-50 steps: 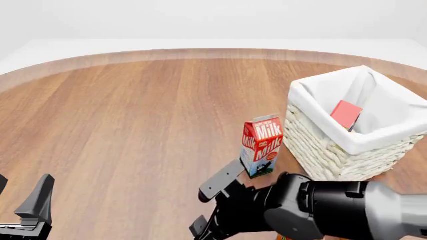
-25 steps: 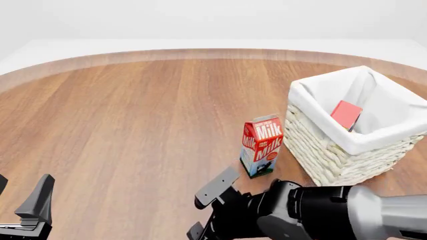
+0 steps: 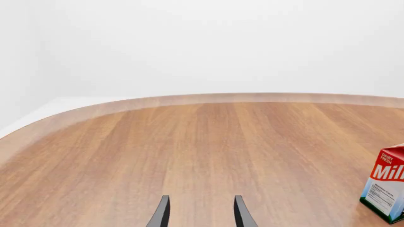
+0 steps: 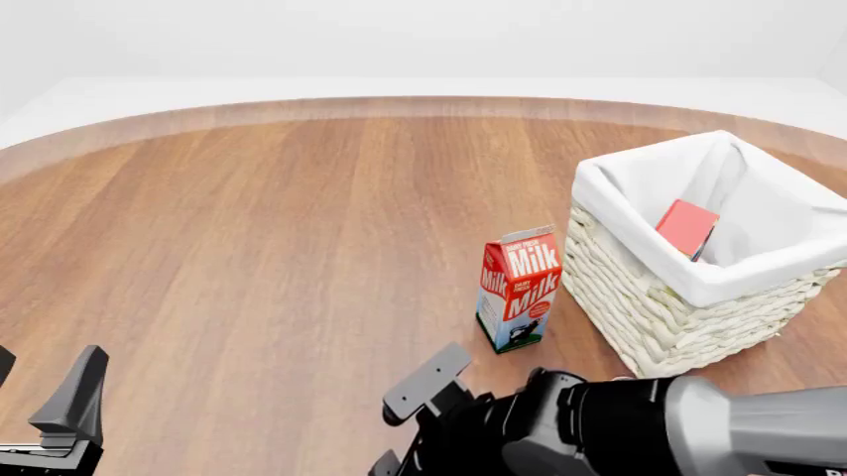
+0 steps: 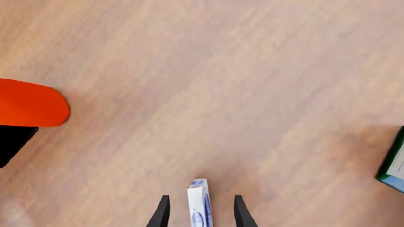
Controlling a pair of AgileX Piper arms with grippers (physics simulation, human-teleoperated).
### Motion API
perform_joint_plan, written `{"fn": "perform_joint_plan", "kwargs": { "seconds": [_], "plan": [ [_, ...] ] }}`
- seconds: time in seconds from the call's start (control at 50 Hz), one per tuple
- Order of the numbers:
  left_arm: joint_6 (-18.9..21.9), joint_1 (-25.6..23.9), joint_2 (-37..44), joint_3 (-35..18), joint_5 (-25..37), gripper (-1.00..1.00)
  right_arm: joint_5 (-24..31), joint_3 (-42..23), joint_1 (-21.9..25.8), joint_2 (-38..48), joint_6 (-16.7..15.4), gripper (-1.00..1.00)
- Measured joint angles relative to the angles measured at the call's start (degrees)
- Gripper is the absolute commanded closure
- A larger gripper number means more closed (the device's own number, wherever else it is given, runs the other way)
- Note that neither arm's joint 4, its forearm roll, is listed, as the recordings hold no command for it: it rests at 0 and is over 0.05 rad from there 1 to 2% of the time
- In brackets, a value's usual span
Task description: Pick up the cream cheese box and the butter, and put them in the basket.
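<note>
The white wicker basket (image 4: 645, 297) stands at the right, and the red butter (image 4: 687, 227) lies inside it against the cloth lining. In the right wrist view the cream cheese box (image 5: 199, 205), white with blue marking, stands on edge on the table. It sits between the fingers of my right gripper (image 5: 199, 215), which is open with a gap on each side of the box. My right arm hides the box in the front view, where the right gripper (image 4: 405, 422) is low near the front edge. At the front left, my left gripper (image 4: 40, 389) is open and holds nothing.
A red-and-white milk carton (image 4: 519, 289) stands upright just left of the basket, beyond my right gripper. Its edge shows in the right wrist view (image 5: 392, 163) and it appears in the left wrist view (image 3: 386, 187). An orange-red shape (image 5: 30, 103) lies off to one side.
My right arm has drawn back toward the table's front edge and sunk lower in the front view. The left arm, the milk carton and the basket have not moved.
</note>
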Motion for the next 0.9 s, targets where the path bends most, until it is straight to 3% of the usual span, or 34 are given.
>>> {"fn": "perform_joint_plan", "kwargs": {
  "seconds": [0.9],
  "plan": [
    [0.0, 0.0, 0.0, 0.0, 0.0, -1.00, -4.6, 1.6, 0.7, 3.7, 1.2, -1.00]
  ]
}}
